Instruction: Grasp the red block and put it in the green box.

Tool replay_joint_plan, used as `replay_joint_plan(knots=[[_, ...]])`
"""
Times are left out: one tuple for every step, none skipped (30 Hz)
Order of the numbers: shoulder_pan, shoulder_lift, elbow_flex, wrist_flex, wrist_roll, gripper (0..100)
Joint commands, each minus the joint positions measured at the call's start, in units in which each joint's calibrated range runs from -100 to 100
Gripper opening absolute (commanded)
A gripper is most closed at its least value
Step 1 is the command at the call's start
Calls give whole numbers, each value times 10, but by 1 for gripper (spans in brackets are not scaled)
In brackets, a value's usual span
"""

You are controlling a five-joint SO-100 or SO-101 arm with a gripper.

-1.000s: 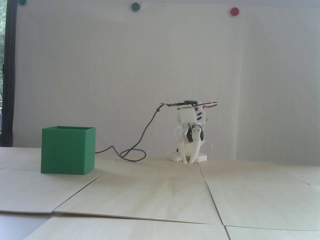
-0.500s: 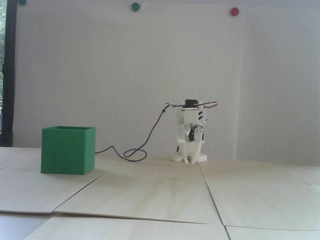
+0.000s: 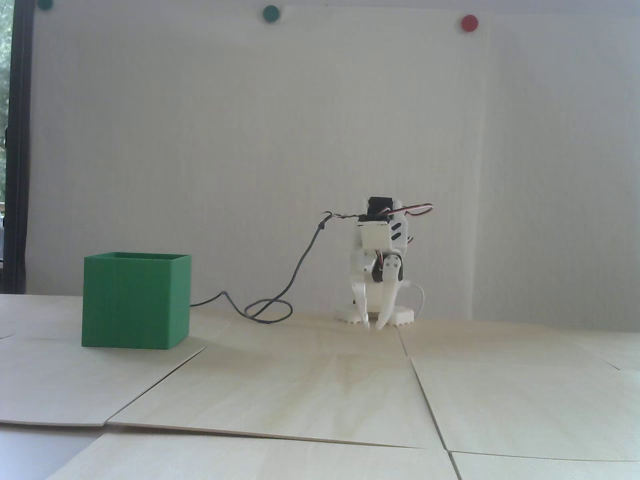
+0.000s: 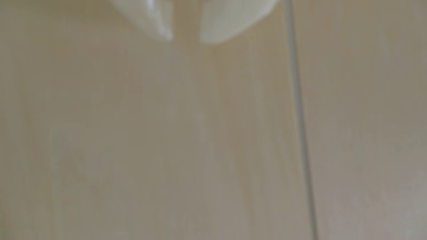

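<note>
A white gripper [image 3: 373,327] is pointed down at a pale wooden table [image 3: 320,390], its fingertips parted by a narrow gap with nothing held between them. The green box [image 3: 136,300] is seen well to its left in the fixed view. The red block cannot be made out in either view.

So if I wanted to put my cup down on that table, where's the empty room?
Most of the wooden table is bare: the whole near part and the right side beyond the claw. The stretch between the green box and the claw is busier, with a looped cable lying there. The wrist view shows only bare wood under the claw.
</note>
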Motion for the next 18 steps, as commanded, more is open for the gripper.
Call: replay_joint_plan(knots=[[7,-10,7,15,0,2],[7,-10,7,16,0,2],[5,-10,7,16,0,2],[4,-10,7,16,0,2],[2,-10,7,16,0,2],[2,-10,7,16,0,2],[2,-10,7,16,0,2],[3,-10,7,16,0,2],[4,-10,7,16,0,2],[4,-10,7,16,0,2],[4,-10,7,16,0,2],[4,-9,7,16,0,2],[3,-9,7,16,0,2],[3,-9,7,16,0,2],[3,-9,7,16,0,2],[3,-9,7,16,0,2],[3,-9,7,16,0,2],[3,-9,7,16,0,2]])
